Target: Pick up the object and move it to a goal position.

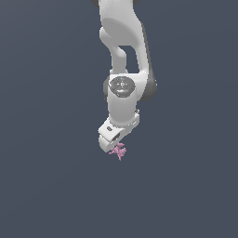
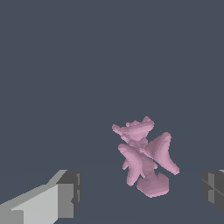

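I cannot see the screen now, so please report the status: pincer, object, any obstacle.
Pincer open, fingers either side of pink coral-like object, no contact visible. Object sits between fingers, not gripped. Nothing else in view.

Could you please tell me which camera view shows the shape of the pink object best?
The wrist view: the pink object fills much of the frame, so its spikes and branches are distinct, with the gripper fingers apart on either side. In the exterior view it is only a tiny pink speck beneath the gripper.
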### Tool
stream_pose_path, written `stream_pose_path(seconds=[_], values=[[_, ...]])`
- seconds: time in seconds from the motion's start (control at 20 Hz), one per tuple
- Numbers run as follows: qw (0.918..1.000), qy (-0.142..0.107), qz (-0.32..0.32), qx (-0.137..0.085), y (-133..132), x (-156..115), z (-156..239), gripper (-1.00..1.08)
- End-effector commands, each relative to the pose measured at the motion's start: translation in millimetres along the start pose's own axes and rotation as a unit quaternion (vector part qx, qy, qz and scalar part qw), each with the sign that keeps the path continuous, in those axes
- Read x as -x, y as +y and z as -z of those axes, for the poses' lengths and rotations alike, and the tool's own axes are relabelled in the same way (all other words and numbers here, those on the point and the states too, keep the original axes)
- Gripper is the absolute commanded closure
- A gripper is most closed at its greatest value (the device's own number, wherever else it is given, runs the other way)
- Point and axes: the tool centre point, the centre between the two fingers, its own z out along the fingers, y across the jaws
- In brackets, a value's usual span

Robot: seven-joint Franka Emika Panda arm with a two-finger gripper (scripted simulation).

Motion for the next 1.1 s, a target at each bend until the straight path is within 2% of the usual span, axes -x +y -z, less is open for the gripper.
stream_pose_path(seconds=[0.0, 0.5, 1.05], values=[[0.9995, -0.001, 0.031, 0.0, 5, 1, -5, -0.92], [0.9941, -0.003, 0.108, -0.002, 16, 3, -19, -0.92], [0.9925, -0.003, 0.122, -0.002, 18, 3, -25, -0.92]])
